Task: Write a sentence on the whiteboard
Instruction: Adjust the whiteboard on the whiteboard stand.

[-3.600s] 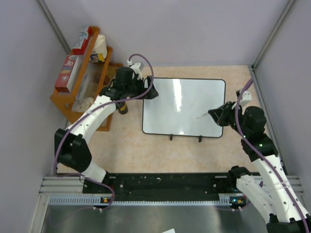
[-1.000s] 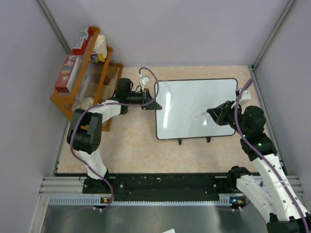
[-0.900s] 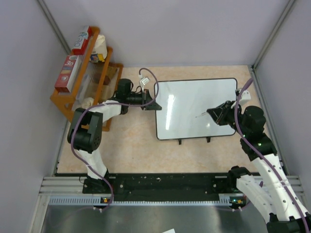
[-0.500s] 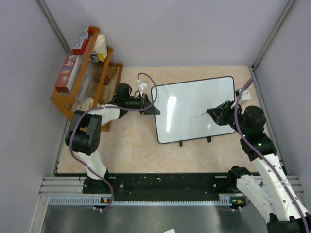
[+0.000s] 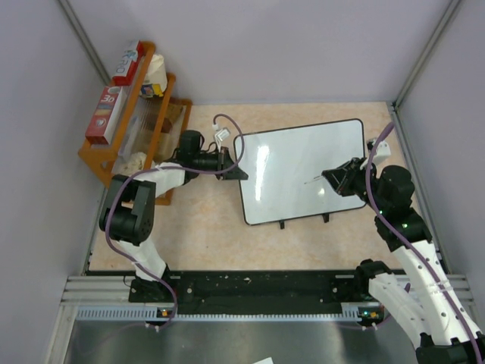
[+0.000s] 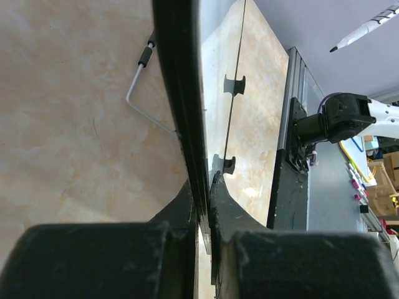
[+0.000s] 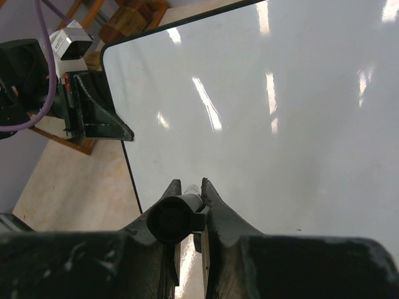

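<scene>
The whiteboard [image 5: 295, 171] rests on the tan table, slightly skewed, its two black feet toward the arms. No sentence shows on its glossy face. My left gripper [image 5: 233, 171] is shut on the board's left rim; in the left wrist view the fingertips [image 6: 202, 182] pinch the black edge [image 6: 181, 93]. My right gripper [image 5: 339, 176] hovers over the board's right part, shut on a marker [image 5: 314, 180] whose tip points left, above the board. In the right wrist view the marker's black end [image 7: 177, 219] sits between the jaws, with the whiteboard [image 7: 280, 112] beyond.
A wooden rack [image 5: 114, 155] with boxes and a cup stands at the back left, close behind the left arm. Grey walls close in the table on three sides. A black rail [image 5: 258, 284] runs along the near edge.
The whiteboard has moved right since the oldest frame and turned slightly anticlockwise over the last second, the left gripper staying clamped on its rim. The right arm and marker have held still.
</scene>
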`<state>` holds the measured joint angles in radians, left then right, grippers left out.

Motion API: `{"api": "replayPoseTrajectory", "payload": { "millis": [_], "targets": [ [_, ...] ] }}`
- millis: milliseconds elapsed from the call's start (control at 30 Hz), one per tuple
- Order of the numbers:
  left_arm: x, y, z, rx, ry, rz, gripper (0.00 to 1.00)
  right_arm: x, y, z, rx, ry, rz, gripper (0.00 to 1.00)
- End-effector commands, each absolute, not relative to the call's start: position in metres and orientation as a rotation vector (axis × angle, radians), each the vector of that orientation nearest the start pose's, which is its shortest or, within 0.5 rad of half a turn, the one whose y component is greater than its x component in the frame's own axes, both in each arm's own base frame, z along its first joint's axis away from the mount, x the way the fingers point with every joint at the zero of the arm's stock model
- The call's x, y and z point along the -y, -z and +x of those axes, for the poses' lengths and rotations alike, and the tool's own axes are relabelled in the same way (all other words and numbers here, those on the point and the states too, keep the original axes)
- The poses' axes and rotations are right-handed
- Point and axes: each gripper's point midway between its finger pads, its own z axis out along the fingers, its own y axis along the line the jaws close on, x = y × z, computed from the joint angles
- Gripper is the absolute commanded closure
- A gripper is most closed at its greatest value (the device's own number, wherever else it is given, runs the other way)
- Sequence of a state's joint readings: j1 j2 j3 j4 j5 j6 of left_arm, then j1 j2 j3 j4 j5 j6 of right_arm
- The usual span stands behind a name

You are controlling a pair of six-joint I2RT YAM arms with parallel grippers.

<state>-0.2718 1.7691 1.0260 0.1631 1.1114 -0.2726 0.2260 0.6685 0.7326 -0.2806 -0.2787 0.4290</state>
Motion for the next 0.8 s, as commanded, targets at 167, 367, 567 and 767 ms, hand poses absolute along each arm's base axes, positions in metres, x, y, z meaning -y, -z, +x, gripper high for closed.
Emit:
{"api": "replayPoseTrajectory", "payload": {
  "millis": [167,367,567,767],
  "targets": [
    [0.243,-0.108,0.340,-2.048,1.271,0.736,0.89,-0.128,-0.272,0.258,-1.802,-0.735,-0.036,1.00],
    [0.242,-0.118,0.343,-2.040,1.235,0.715,0.53,-0.128,-0.272,0.257,-1.801,-0.739,-0.034,1.00],
    [0.238,-0.144,0.346,-2.011,1.172,0.666,0.35,-0.129,-0.274,0.257,-1.794,-0.746,-0.038,1.00],
    [0.233,-0.186,0.338,-1.952,1.107,0.638,0.22,-0.130,-0.276,0.256,-1.790,-0.751,-0.045,1.00]
  ]
}}
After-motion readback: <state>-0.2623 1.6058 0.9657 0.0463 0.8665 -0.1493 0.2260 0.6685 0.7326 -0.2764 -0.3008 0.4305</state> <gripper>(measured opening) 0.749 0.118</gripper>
